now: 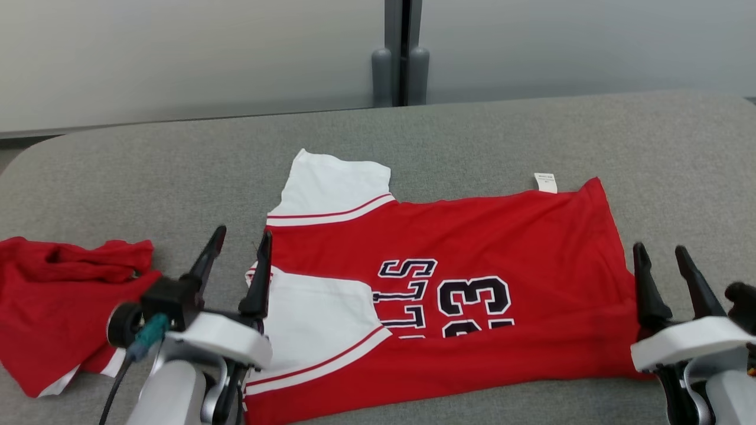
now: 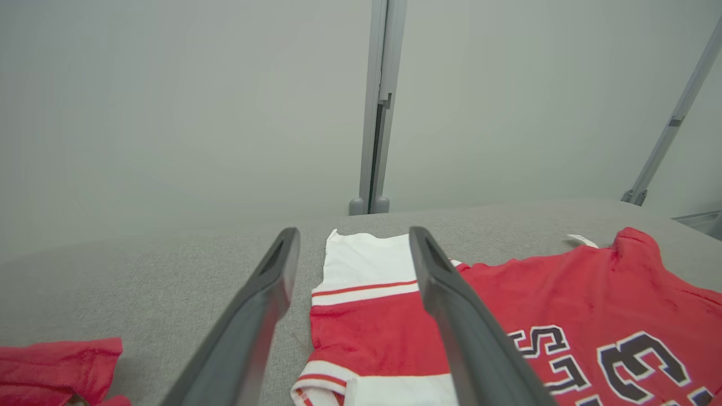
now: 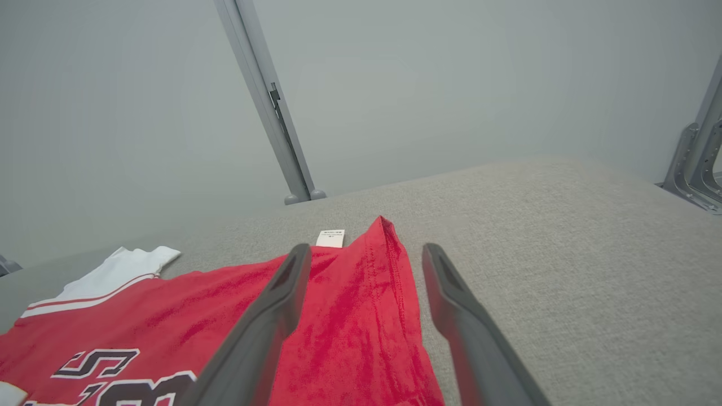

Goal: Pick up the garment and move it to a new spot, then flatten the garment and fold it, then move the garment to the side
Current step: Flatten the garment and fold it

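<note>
A crumpled red cloth [image 1: 59, 295] lies lower left; the left gripper [image 1: 243, 234] and right gripper [image 1: 659, 250], jaws spread and empty, overlap the red-and-white jersey [image 1: 472, 236] at its edges.

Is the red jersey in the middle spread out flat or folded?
Folded once, lengthwise: the jersey has its near edge laid over the front, cutting off the lettering and numerals.

Head view slanting down over the jersey [image 1: 472, 236]; wrist views low, near, at its opposite ends.
</note>
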### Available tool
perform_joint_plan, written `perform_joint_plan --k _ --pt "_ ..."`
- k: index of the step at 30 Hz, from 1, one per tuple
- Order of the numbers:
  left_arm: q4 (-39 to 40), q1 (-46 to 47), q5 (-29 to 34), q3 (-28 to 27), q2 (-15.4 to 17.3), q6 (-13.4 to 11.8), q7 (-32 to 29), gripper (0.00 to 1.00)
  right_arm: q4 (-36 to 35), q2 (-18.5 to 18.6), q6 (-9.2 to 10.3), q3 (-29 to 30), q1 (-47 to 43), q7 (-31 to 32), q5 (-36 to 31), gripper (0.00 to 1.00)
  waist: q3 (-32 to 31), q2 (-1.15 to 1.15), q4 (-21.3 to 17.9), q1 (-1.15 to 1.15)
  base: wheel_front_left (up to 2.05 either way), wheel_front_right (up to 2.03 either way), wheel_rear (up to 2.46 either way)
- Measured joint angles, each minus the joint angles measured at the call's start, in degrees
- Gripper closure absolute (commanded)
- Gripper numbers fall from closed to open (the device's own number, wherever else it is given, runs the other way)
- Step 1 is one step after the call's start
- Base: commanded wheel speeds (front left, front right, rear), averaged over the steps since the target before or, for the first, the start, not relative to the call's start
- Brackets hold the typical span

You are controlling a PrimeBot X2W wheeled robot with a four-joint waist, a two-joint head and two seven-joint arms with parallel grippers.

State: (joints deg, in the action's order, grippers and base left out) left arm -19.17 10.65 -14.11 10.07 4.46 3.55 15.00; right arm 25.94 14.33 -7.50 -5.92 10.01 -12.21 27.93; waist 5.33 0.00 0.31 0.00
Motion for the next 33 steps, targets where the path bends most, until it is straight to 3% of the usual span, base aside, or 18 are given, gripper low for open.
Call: perform_joint_plan --k 5,10,13,19,26,33 --pt "-5.66 11.00 0.46 2.36 3.46 2.69 -3.34 0.00 -0.73 -1.20 0.01 -0.81 6.00 -0.65 -3.55 0.00 4.45 0.00 -1.53 0.00 0.00 0.00 0.00" --pt "-10.47 23.39 -3.58 5.27 7.88 3.78 -12.50 0.00 -1.05 -1.85 0.01 -2.64 12.94 0.19 -5.90 0.00 9.81 0.00 -3.57 0.00 0.00 0.00 0.00" --pt "-12.00 32.31 -10.59 11.90 13.15 3.89 -21.59 0.00 -0.86 -2.07 0.00 -2.45 18.71 1.09 -6.64 0.00 14.19 0.00 -5.49 0.00 0.00 0.00 0.00" --pt "-13.16 41.70 -18.67 20.57 21.92 3.88 -30.00 0.00 -0.62 -2.96 0.01 -2.90 24.60 1.66 -6.43 0.00 19.10 0.00 -8.86 0.00 0.00 0.00 0.00" --pt "-14.94 47.07 -24.08 28.19 26.75 3.89 -33.40 0.00 0.35 -3.15 0.01 -3.97 27.42 1.09 -6.12 0.00 22.38 0.00 -12.21 0.00 0.00 0.00 0.00" --pt "-19.25 49.91 -26.68 32.71 28.47 3.89 -34.54 0.00 1.14 -3.42 0.01 -4.91 28.02 0.41 -5.83 0.00 24.20 0.00 -14.48 0.00 0.00 0.00 0.00"
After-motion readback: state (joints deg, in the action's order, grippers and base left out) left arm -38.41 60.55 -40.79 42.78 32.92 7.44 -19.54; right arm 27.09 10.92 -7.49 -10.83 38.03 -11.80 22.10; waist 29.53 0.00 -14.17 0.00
